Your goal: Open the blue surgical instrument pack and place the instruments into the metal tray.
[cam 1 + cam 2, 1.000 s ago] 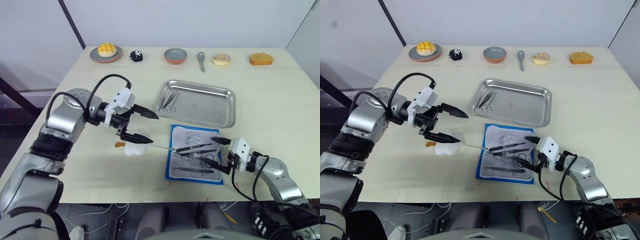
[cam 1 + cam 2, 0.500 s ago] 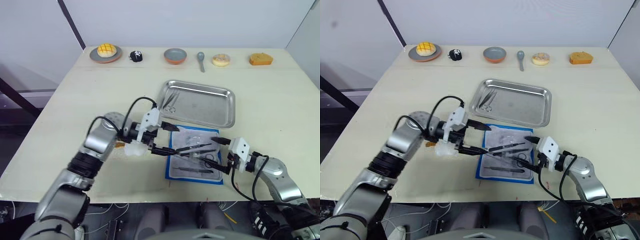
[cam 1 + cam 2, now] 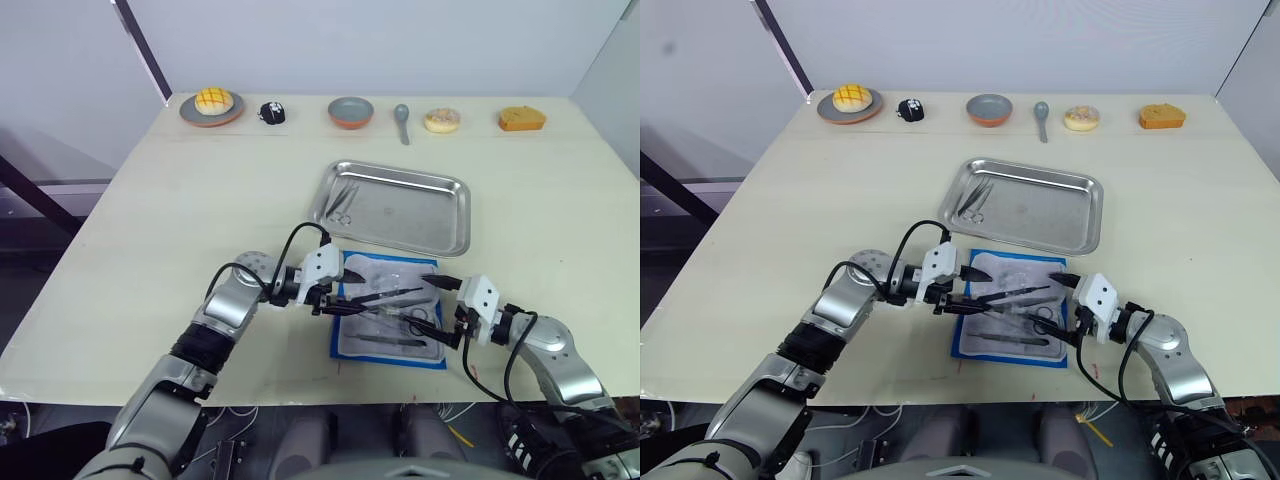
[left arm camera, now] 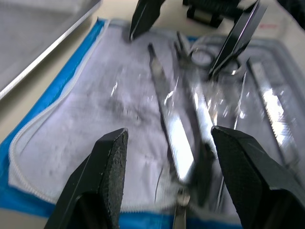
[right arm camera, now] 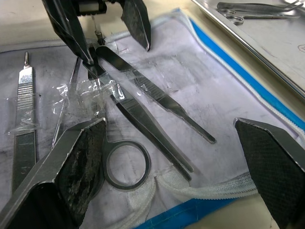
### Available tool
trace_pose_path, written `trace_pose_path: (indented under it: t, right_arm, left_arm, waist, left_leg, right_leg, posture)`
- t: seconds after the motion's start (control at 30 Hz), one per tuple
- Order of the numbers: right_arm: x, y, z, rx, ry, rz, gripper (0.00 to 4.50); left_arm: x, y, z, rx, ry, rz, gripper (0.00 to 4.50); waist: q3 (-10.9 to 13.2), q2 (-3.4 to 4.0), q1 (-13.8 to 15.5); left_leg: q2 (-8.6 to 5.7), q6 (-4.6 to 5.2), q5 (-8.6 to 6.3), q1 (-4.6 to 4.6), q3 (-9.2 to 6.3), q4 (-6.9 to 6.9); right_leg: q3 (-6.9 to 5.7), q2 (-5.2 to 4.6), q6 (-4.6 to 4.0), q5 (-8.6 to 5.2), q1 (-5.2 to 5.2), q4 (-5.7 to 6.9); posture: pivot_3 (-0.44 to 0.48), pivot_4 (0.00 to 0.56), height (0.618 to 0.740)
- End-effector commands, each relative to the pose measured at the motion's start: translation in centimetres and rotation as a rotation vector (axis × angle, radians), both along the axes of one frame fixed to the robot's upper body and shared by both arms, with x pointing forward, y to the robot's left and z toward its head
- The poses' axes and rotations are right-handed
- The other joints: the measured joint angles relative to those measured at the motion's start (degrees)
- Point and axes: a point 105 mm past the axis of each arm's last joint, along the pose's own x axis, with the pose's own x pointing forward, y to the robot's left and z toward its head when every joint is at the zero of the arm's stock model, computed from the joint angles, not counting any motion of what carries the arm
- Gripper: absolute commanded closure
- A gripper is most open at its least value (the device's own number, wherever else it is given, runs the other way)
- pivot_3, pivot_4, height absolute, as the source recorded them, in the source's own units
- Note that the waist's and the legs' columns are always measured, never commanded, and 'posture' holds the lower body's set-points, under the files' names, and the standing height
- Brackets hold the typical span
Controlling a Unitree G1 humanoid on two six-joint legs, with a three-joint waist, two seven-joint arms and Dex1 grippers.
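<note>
Pale tabletop runs under everything in our left eye view, with plates and a bowl lined up along its far edge. Our left gripper (image 3: 342, 292), which a second ago hung well out over bare table near a white toy figure, has swung in and now sits over the near-left part of the blue surgical instrument pack (image 3: 392, 309), jaws part open. The pack lies open, lining up, just in front of the metal tray (image 3: 394, 207), which already holds one pair of scissors (image 3: 343, 203) beyond the left gripper.

Our right eye view tells the same story: our right gripper (image 3: 1064, 307) rests at the pack's right edge where it was before, jaws apart, holding nothing.

From the left wrist view, our two black fingers (image 4: 106, 177) straddle a long pair of forceps (image 4: 167, 123) lying on the lining directly ahead, not yet touching it. We judge the arm has come back for its next tool.

From the right wrist view, the instruments (image 5: 138, 105) lie fanned between both grippers, some under clear plastic, with a ring handle (image 5: 127, 164) just ahead of our right fingers. Several tools remain to move, so the task is only partly done
</note>
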Motion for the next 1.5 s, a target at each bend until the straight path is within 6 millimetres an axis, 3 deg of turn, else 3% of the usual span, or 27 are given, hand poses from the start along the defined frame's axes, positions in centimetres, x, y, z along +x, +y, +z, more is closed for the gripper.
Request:
trace_pose_path:
  t: [0.03, 0.2, 0.67, 0.93, 1.03, 1.1, 1.2, 1.5]
  right_arm:
    - [-1.3, -2.5, -5.5, -0.141, 0.193, -0.097, 0.00]
    - [-1.3, -2.4, -5.5, -0.140, 0.192, -0.097, 0.00]
    - [-1.4, -2.5, -5.5, -0.143, 0.192, -0.097, 0.00]
    - [-1.4, -2.5, -5.4, -0.146, 0.190, -0.097, 0.00]
    - [-1.2, -2.5, -5.3, -0.145, 0.188, -0.097, 0.00]
    - [-1.2, -2.4, -5.3, -0.145, 0.187, -0.096, 0.00]
    - [-1.2, -2.4, -5.3, -0.145, 0.187, -0.095, 0.00]
    - [-1.3, -2.2, -5.4, -0.142, 0.190, -0.092, 0.00]
  left_arm:
    - [0.5, -0.1, 0.3, 0.001, -0.033, 0.002, 1.65]
    - [1.3, -0.2, 0.2, 0.006, -0.042, 0.017, 1.65]
    - [0.0, 0.2, -1.1, 0.074, 0.008, -0.090, 1.65]
    - [0.5, 0.4, -1.5, 0.084, 0.002, -0.051, 1.65]
    - [0.7, 0.5, -1.6, 0.084, 0.012, -0.043, 2.33]
    - [0.6, 0.6, -1.8, 0.084, 0.028, -0.043, 3.37]
    - [0.5, 0.8, -1.9, 0.092, 0.028, -0.049, 4.48]
    - [0.8, 0.1, -0.3, 0.061, 0.012, -0.062, 4.49]
  waist:
    - [-0.01, 0.00, 0.02]
    - [-0.03, 0.00, 0.05]
    - [-0.07, 0.01, 0.04]
    - [-0.23, 0.01, 0.05]
    - [-0.37, -0.01, 0.07]
    - [-0.39, 0.01, 0.06]
    - [-0.44, 0.02, 0.08]
    - [-0.47, 0.04, 0.06]
  left_leg:
    - [0.00, 0.00, 0.00, 0.00, 0.00, 0.00]
    - [-0.01, 0.00, 0.00, 0.00, 0.00, 0.00]
    - [-0.01, 0.00, 0.00, 0.00, 0.01, 0.00]
    - [-0.01, 0.00, 0.00, 0.00, 0.00, 0.00]
    - [-0.01, 0.00, 0.00, 0.00, 0.00, 0.00]
    - [-0.01, 0.01, 0.00, 0.00, 0.00, 0.00]
    - [-0.01, 0.01, 0.00, 0.00, -0.01, 0.00]
    - [-0.01, 0.01, 0.00, 0.02, -0.01, 0.00]
  right_leg:
    - [0.00, 0.00, 0.00, 0.00, 0.00, 0.00]
    - [-0.01, -0.01, 0.00, 0.00, 0.00, 0.00]
    - [-0.01, 0.00, 0.00, 0.00, 0.01, 0.00]
    - [-0.01, -0.01, 0.00, 0.00, 0.01, -0.01]
    - [-0.01, -0.01, 0.00, 0.00, 0.01, -0.02]
    - [-0.02, 0.00, 0.00, 0.00, 0.01, -0.02]
    - [-0.03, 0.00, 0.00, 0.00, 0.01, -0.01]
    - [-0.02, 0.00, 0.00, 0.00, 0.01, -0.01]
  posture:
    - [0.000, 0.150, 0.740]
    - [0.000, 0.150, 0.740]
    - [0.000, 0.150, 0.740]
    - [0.000, 0.150, 0.740]
    - [0.000, 0.150, 0.740]
    - [0.000, 0.150, 0.740]
    - [0.000, 0.150, 0.740]
    - [0.000, 0.150, 0.740]
